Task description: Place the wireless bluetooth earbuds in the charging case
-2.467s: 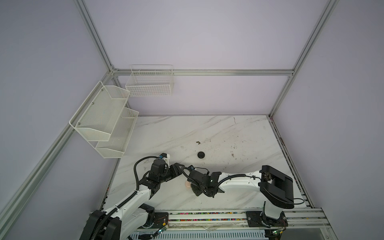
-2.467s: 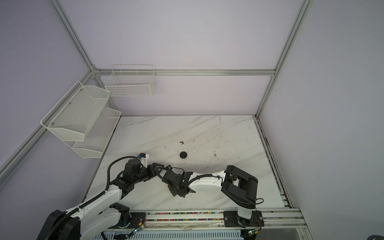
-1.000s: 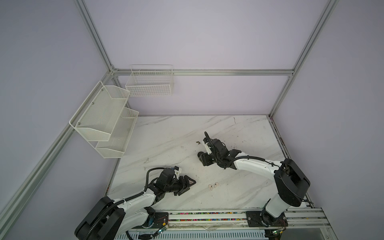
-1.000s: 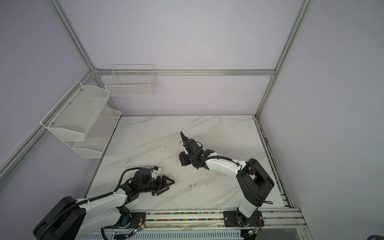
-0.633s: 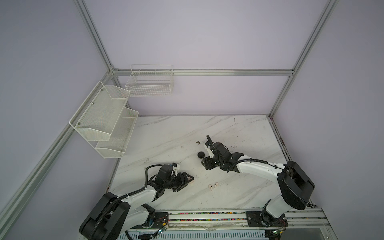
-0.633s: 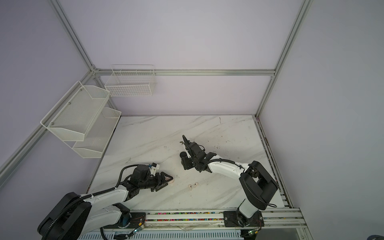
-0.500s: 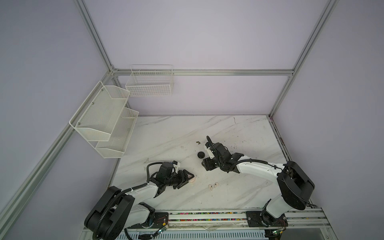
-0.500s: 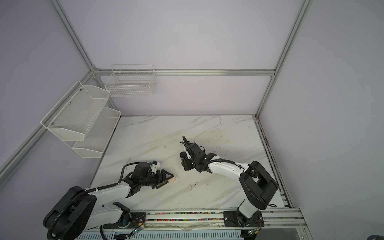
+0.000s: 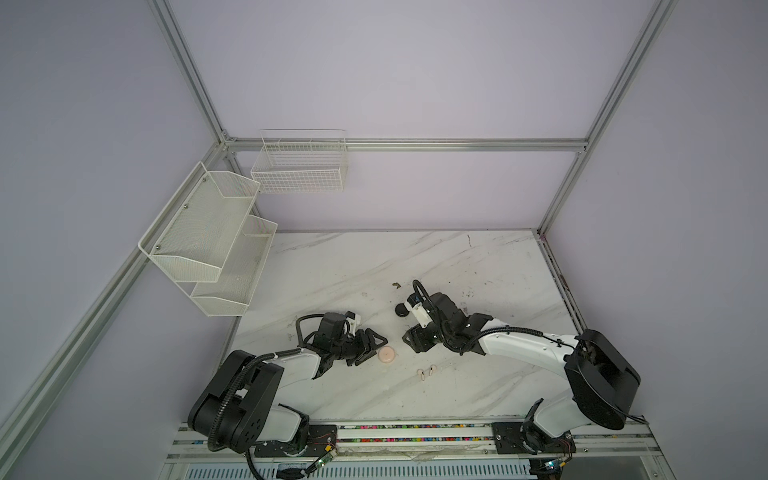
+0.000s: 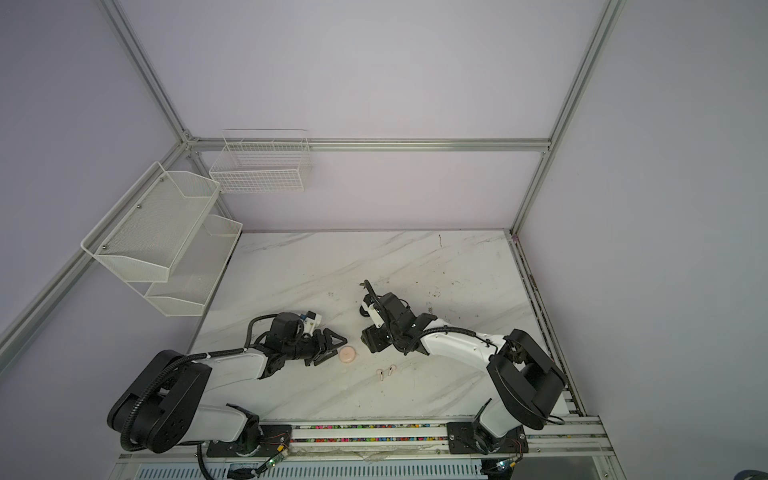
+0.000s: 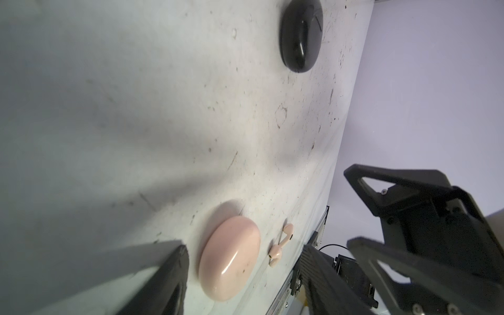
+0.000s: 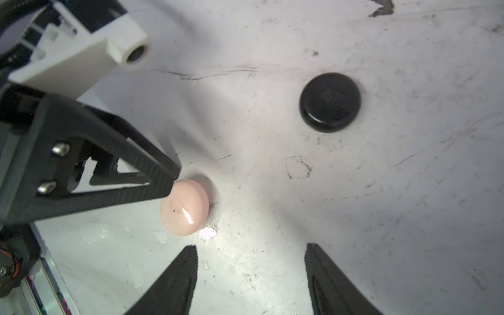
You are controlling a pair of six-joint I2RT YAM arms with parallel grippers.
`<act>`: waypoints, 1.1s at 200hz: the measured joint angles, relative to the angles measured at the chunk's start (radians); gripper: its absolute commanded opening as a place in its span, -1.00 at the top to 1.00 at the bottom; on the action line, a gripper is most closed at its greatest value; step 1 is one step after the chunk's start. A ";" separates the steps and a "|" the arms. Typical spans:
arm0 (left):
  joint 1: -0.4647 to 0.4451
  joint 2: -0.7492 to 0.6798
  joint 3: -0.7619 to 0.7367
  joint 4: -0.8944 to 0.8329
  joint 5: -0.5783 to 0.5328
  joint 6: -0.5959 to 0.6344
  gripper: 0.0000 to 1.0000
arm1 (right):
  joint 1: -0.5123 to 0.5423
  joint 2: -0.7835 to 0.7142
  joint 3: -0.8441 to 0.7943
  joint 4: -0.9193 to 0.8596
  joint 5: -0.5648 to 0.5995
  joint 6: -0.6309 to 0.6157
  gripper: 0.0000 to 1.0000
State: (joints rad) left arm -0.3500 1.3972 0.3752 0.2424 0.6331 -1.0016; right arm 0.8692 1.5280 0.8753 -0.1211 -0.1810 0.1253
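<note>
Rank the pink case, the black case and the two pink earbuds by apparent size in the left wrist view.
1. pink case, though it is nearer the camera
2. black case, farther off
3. pink earbuds, both alike and by far the smallest

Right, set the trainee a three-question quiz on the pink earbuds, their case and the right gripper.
1. True or false: the pink charging case is shut.
2. The two pink earbuds lie: A inside it; B on the table beside it; C on top of it.
3. Right gripper: what do its jaws hold?
Key: 1 true; 2 B; 3 nothing, they stand open.
</note>
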 measured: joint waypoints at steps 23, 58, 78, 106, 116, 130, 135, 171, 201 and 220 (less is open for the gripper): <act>0.058 -0.039 0.001 -0.063 0.006 0.030 -0.39 | 0.083 0.015 0.003 0.016 0.000 -0.087 -0.39; 0.093 -0.163 0.001 -0.166 -0.008 0.074 -0.43 | 0.132 0.129 0.113 -0.043 0.005 -0.313 -0.46; 0.104 -0.179 0.001 -0.200 -0.007 0.094 -0.45 | 0.122 0.200 0.179 -0.091 0.004 -0.431 -0.47; 0.125 -0.179 0.000 -0.223 -0.004 0.104 -0.46 | 0.107 0.257 0.211 -0.154 -0.020 -0.543 -0.47; 0.127 -0.179 0.000 -0.219 -0.002 0.103 -0.46 | 0.105 0.262 0.212 -0.166 -0.031 -0.570 -0.47; 0.127 -0.179 -0.002 -0.204 0.002 0.099 -0.46 | 0.102 0.264 0.215 -0.172 -0.050 -0.605 -0.45; 0.127 -0.178 -0.002 -0.198 0.004 0.097 -0.46 | 0.102 0.266 0.218 -0.172 -0.056 -0.614 -0.45; 0.127 -0.160 -0.013 -0.147 0.013 0.085 -0.46 | 0.102 0.301 0.248 -0.168 -0.088 -0.651 -0.39; 0.127 -0.127 -0.022 -0.118 0.016 0.069 -0.46 | 0.102 0.320 0.248 -0.162 -0.104 -0.650 -0.31; 0.129 -0.108 -0.025 -0.103 0.018 0.061 -0.46 | 0.102 0.330 0.248 -0.156 -0.105 -0.642 -0.28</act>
State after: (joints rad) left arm -0.2207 1.2892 0.3500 0.1398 0.6510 -0.9401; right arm 0.9710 1.8576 1.1236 -0.2768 -0.2863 -0.5171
